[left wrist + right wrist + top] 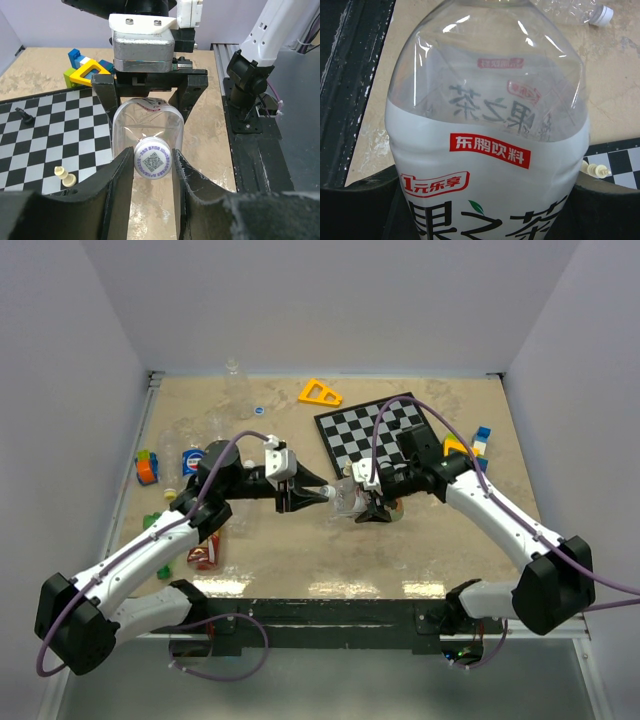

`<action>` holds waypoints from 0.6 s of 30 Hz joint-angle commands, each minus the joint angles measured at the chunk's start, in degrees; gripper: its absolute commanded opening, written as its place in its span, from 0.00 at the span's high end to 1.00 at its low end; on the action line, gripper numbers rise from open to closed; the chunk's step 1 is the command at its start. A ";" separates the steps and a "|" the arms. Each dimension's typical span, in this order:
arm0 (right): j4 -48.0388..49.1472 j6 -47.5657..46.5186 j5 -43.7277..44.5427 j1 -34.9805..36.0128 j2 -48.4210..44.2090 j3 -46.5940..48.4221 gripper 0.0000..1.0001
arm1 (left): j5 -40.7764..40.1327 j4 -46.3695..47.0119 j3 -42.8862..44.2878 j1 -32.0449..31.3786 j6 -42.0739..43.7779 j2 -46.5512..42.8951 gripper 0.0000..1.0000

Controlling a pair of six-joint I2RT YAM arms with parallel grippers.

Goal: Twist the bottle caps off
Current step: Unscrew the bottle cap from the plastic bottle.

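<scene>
Top external view: mottled beige table [440, 555] between pale walls [330, 300]; left hand [152, 167] clenches cap [152, 160], right hand [372, 506] grasps bottle [147, 125].

White arms [140, 558], black joints [552, 585], purple cables [412, 399]

A bottle [487, 100] fills the frame, its clear shoulder rising above a white label [490, 200] with red badges and black characters. The claw [487, 220] grips it, black fingers [355, 205] pressed against both lower sides. On the tan tabletop [615, 90] behind, a second clear bottle [565, 7] lies with a white cap [602, 15]. A pale chess piece [595, 170] lies beside a chessboard [621, 162] corner.
</scene>
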 commanded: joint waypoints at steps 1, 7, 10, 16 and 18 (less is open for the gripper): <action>1.31 -0.07 -0.15 0.40 0.25 0.17 0.91 | -1.12 3.85 1.50 -0.35 -6.41 0.14 1.00; 3.34 2.22 1.34 0.49 -0.01 -0.27 0.91 | -20.51 -0.07 0.71 -0.53 -32.04 -4.25 1.00; 3.86 2.66 1.69 0.49 0.51 -0.35 0.91 | -32.48 -10.44 1.76 -0.53 -47.95 -6.11 1.00; 4.13 3.27 2.04 0.49 1.39 -0.27 0.92 | -30.48 -15.93 4.50 -1.40 -55.30 -4.43 1.00; 4.22 3.54 2.05 0.49 1.31 -0.27 0.92 | -33.20 -16.35 4.31 -1.41 -53.38 -5.05 1.00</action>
